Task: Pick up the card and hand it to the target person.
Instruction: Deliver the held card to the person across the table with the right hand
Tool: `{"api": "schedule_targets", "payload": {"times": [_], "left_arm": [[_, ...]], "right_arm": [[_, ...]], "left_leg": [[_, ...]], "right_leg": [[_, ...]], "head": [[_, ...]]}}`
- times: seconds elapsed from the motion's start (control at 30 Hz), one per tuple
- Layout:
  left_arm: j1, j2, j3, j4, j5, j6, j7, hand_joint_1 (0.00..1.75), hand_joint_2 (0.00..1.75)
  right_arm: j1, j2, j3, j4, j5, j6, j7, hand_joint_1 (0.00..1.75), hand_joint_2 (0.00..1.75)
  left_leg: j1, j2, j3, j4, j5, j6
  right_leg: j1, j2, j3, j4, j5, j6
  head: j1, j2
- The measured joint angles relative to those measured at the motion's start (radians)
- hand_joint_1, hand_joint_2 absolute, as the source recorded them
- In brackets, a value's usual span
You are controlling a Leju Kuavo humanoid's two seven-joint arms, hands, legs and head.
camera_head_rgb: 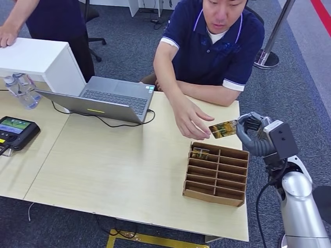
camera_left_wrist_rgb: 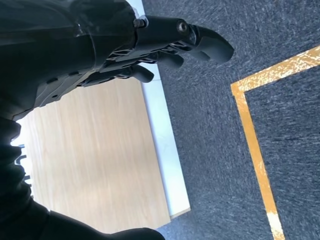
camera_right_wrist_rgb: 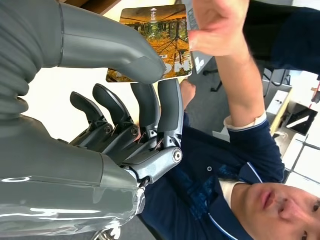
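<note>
Right hand (camera_head_rgb: 250, 129) pinches card (camera_head_rgb: 223, 128) between thick grey thumb and dark fingers, above cardboard divider tray (camera_head_rgb: 216, 174). Right wrist view shows card (camera_right_wrist_rgb: 153, 42) face: autumn-toned print, thumb across it. Person's hand (camera_head_rgb: 191, 121) touches the card's far edge, seemingly gripping it. Left hand (camera_left_wrist_rgb: 158, 50), in its wrist view, hangs over table edge and carpet, fingers loosely apart, empty. Pale wood-grain table (camera_head_rgb: 117, 165), silver laptop (camera_head_rgb: 105, 98), white box (camera_head_rgb: 39, 59). Dark grey carpet (camera_head_rgb: 129, 46), yellow floor tape (camera_left_wrist_rgb: 256, 150).

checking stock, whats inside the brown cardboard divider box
One card lies in the far-left slot of the brown cardboard divider box; the other visible slots look empty, though their dividers hide some floor.
</note>
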State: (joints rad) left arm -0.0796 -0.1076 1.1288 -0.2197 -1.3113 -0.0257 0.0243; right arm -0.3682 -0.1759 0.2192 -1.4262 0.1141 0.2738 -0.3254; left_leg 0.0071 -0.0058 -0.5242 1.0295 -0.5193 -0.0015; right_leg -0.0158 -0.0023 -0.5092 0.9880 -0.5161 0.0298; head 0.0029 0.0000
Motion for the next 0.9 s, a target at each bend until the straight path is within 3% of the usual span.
{"api": "schedule_targets", "payload": {"times": [0.5,0.53,0.63,0.67,0.9], "left_arm": [[0.0,0.0,0.0,0.0,0.01,-0.001,0.003,0.0,1.75],[0.0,0.0,0.0,0.0,0.01,-0.001,0.003,0.0,1.31],[0.0,0.0,0.0,0.0,0.01,-0.001,0.004,0.0,1.31],[0.0,0.0,0.0,0.0,0.01,-0.001,0.005,0.0,1.75],[-0.001,0.0,0.0,0.0,0.008,0.001,0.011,0.0,1.75]], "right_arm": [[0.015,0.027,0.0,0.039,-0.012,-0.003,-0.005,1.55,1.75],[0.017,0.029,0.0,0.04,-0.012,-0.004,-0.006,1.17,1.75],[0.024,0.035,0.0,0.042,-0.012,-0.004,-0.006,0.0,1.75],[0.025,0.036,0.0,0.042,-0.011,-0.004,-0.006,0.0,1.75],[0.03,0.042,-0.001,0.042,-0.008,-0.004,0.0,0.0,1.75]], "left_leg": [[0.0,0.0,0.0,0.0,0.0,0.0],[0.0,0.0,0.0,0.0,0.0,0.0],[0.0,0.0,0.0,0.0,0.0,0.0],[0.0,0.0,0.0,0.0,0.0,0.0],[0.0,0.0,0.0,0.0,0.0,0.0]], "right_leg": [[0.0,0.0,0.0,0.0,0.0,0.0],[0.0,0.0,0.0,0.0,0.0,0.0],[0.0,0.0,0.0,0.0,0.0,0.0],[0.0,0.0,0.0,0.0,0.0,0.0],[0.0,0.0,0.0,0.0,0.0,0.0]], "head": [[0.0,0.0],[0.0,0.0],[0.0,0.0],[0.0,0.0],[0.0,0.0]]}}
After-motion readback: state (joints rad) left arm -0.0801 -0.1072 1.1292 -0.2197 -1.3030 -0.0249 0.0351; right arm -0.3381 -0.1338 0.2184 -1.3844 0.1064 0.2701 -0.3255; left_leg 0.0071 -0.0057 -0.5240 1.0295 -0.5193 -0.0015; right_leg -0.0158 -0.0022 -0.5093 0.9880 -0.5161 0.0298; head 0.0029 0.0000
